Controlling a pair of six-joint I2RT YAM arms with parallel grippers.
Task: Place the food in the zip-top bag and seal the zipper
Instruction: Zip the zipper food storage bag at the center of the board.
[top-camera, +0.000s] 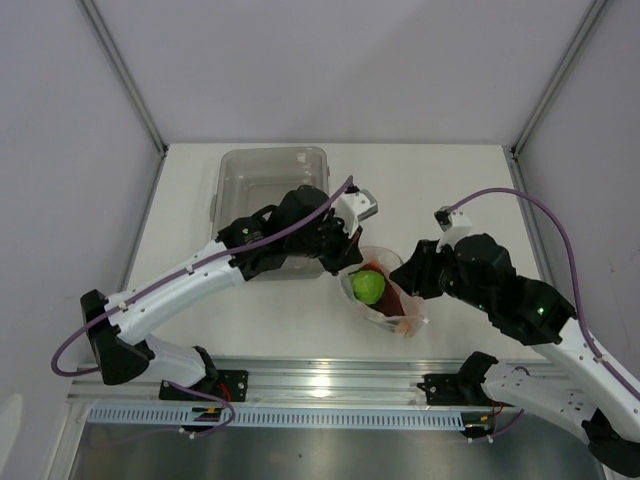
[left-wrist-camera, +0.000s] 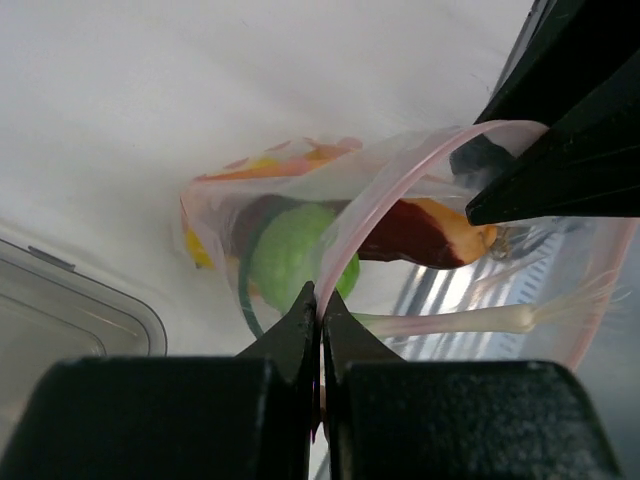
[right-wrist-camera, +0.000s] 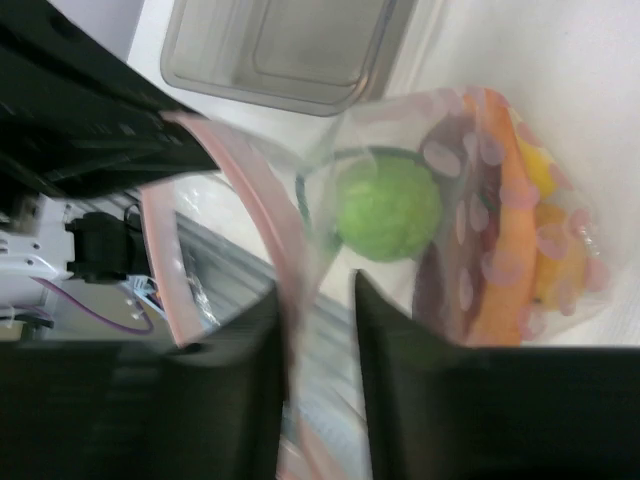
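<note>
The zip-top bag (top-camera: 392, 303) lies between my two grippers with its mouth held open. Inside it I see a green lime (top-camera: 367, 287), a dark-red and tan slice (left-wrist-camera: 420, 229) and orange and yellow pieces (right-wrist-camera: 545, 260). My left gripper (left-wrist-camera: 320, 300) is shut on the pink-red zipper (left-wrist-camera: 362, 212) at the mouth's left rim. It also shows in the top view (top-camera: 346, 257). My right gripper (right-wrist-camera: 318, 330) is open, jaws apart, with the zipper's other rim (right-wrist-camera: 285, 270) running between the fingers along the left one. In the top view it (top-camera: 408, 277) is at the bag's right side.
A rigid clear grey bin (top-camera: 272, 185) stands behind the left arm; it shows in the left wrist view (left-wrist-camera: 70, 315) and the right wrist view (right-wrist-camera: 280, 45). The metal rail (top-camera: 330, 380) runs along the table's near edge, close below the bag.
</note>
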